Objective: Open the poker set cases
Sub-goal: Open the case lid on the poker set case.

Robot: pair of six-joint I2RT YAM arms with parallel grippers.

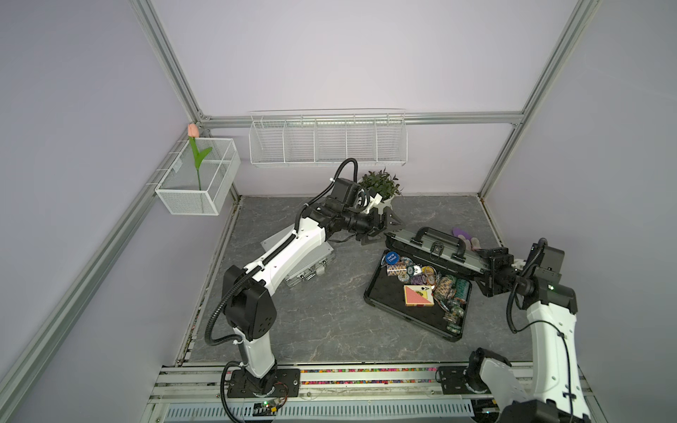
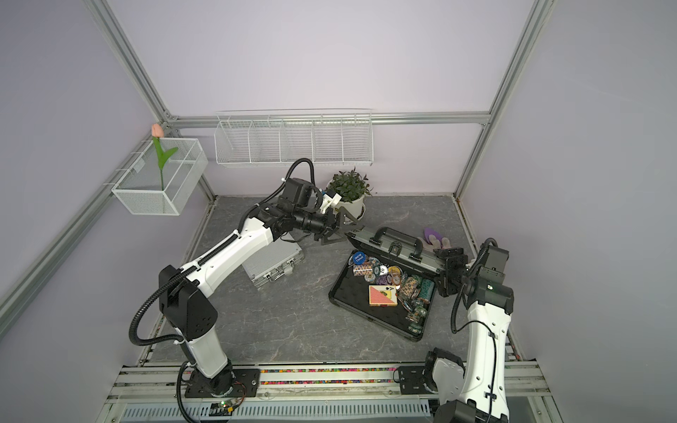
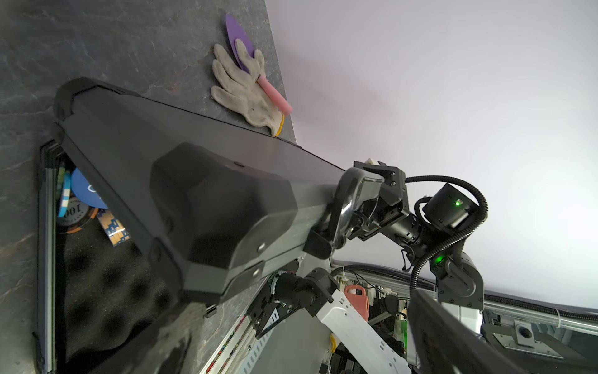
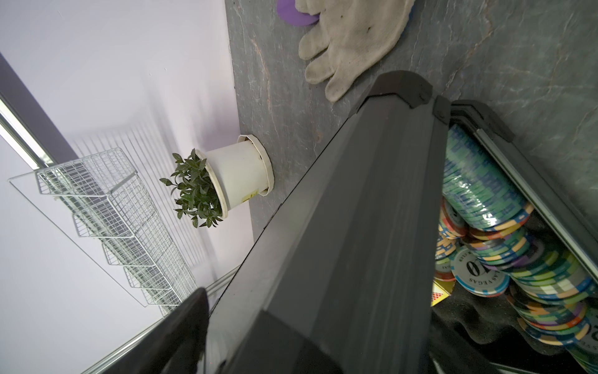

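Lid [image 4: 339,226] of the dark case [image 1: 388,291] fills both wrist views: smooth grey slab, black corner caps, black handle on the raised edge. Case sits right of centre on the bench [image 1: 329,315], base flat, lid tipped up about halfway off its far long edge.

Right claw [image 1: 485,271] straddles the lid's right end, jaws wide across its thickness and, as far as I can tell, clamped on it. My read: that grip is what props the lid.

Left claw [image 1: 383,230] hangs at the lid's far-left corner, jaws apart, holding nothing. Can't tell if it touches the corner. Likely there to catch or push the lid.

Base is black foam with loose chips [image 1: 432,280] piled along its far and right sides and a card deck [image 1: 419,296] mid-tray. Tilt the base and they spill, so moving only the lid makes sense.

Silver case [image 2: 271,262] lies left, partly under the left forearm: ribbed, lid down, latches facing near. Not yet opened, I'd say.

Glove [image 3: 239,87] and purple trowel [image 3: 234,35] lie behind the dark case; plant [image 4: 226,181] is at the far wall.
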